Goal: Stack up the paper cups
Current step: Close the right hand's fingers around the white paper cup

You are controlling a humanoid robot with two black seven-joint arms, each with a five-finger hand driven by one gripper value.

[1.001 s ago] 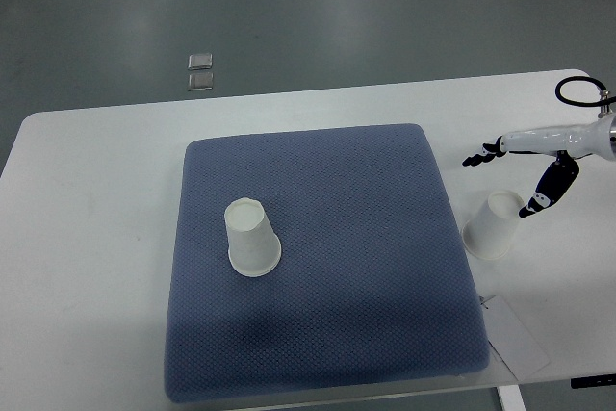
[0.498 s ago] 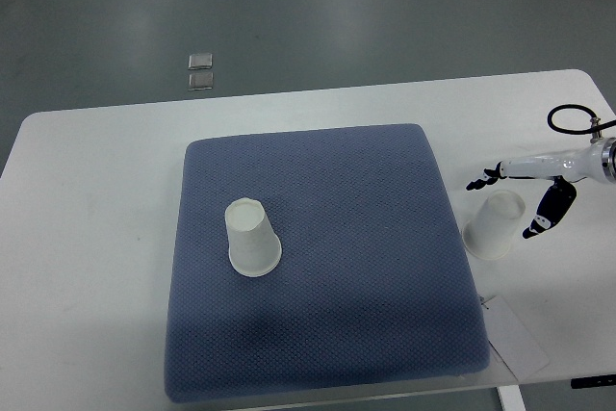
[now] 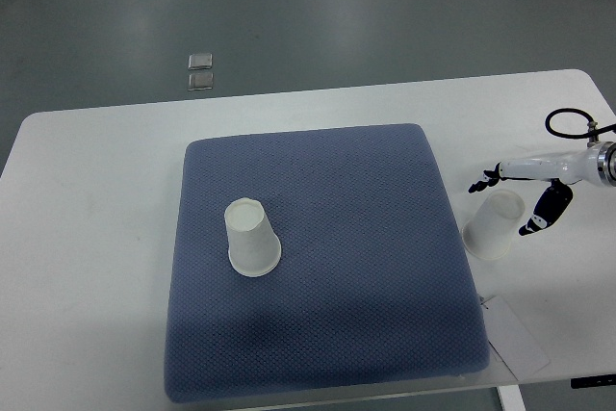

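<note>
A white paper cup (image 3: 253,239) stands upside down on the left part of a blue-grey textured fabric mat (image 3: 366,267), its closed base facing up and its wide rim flat on the mat, so its long axis runs near vertical with a slight lean toward the upper left in the picture. A second white paper cup (image 3: 495,223) sits off the mat on the bare table just beside the mat's right edge; it looks inverted too, narrow end toward the upper right and wide rim toward the lower left, tilted that way in this view. The robot's right hand (image 3: 525,190), white with black fingertips, reaches in from the right edge and straddles the top of this second cup: its fingers (image 3: 486,179) are spread to the upper left and its thumb hangs at the cup's right side, open around it; whether any finger touches the cup cannot be told. The mat lies on a white table with rounded corners (image 3: 96,238), and a pale sheet of paper (image 3: 515,339) lies at the mat's lower right corner. Beyond the table is a grey floor (image 3: 337,16) with two small square clear tiles (image 3: 200,71).
</note>
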